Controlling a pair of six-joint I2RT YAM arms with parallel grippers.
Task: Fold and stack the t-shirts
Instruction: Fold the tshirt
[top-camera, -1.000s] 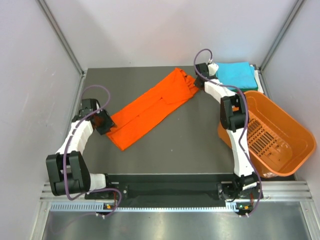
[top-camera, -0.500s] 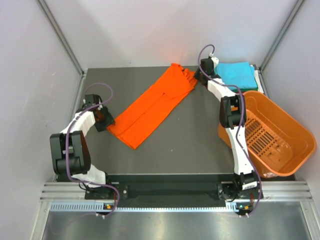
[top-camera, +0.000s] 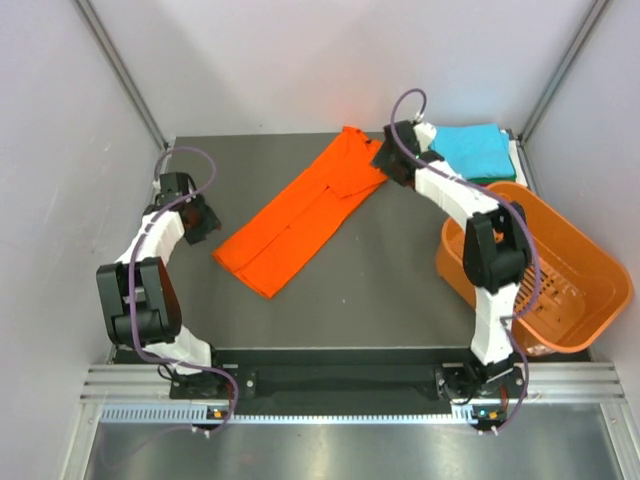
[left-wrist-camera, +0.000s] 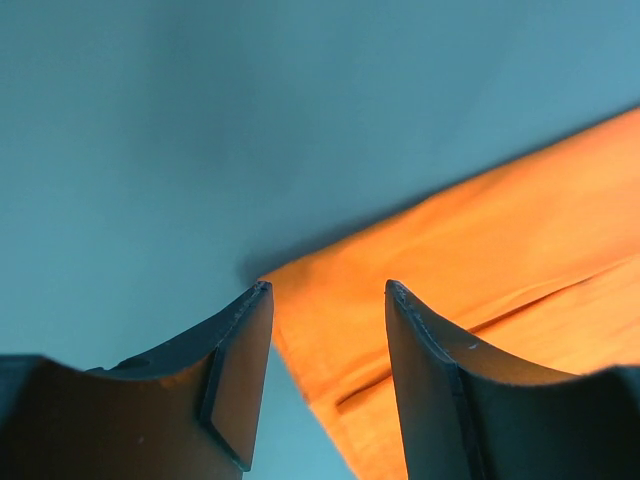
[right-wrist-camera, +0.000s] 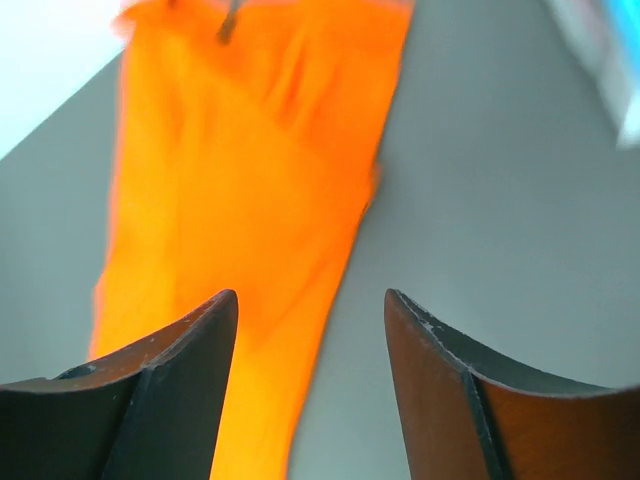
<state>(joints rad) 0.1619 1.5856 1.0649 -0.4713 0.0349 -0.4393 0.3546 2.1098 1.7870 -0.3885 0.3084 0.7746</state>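
Left gripper (top-camera: 200, 222): far-left on table (top-camera: 400, 290), jaws moderately apart, nothing between; just left of orange t-shirt (top-camera: 300, 215), not touching.
Orange t-shirt: flat, folded into long strip, long axis diagonal; straight end points near-left, bunched end points far-right.
Right gripper (top-camera: 385, 160): at strip's far-right end, jaws parted wide, holding nothing.
Turquoise t-shirt (top-camera: 478, 150): folded square, far-right corner.
Orange basket (top-camera: 585, 255): right edge, tilted; slotted floor showing, no cloth seen inside.

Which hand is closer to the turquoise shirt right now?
Right. The right hand is left of the turquoise shirt, at the orange shirt's far end; the left hand is across the table by its near end.
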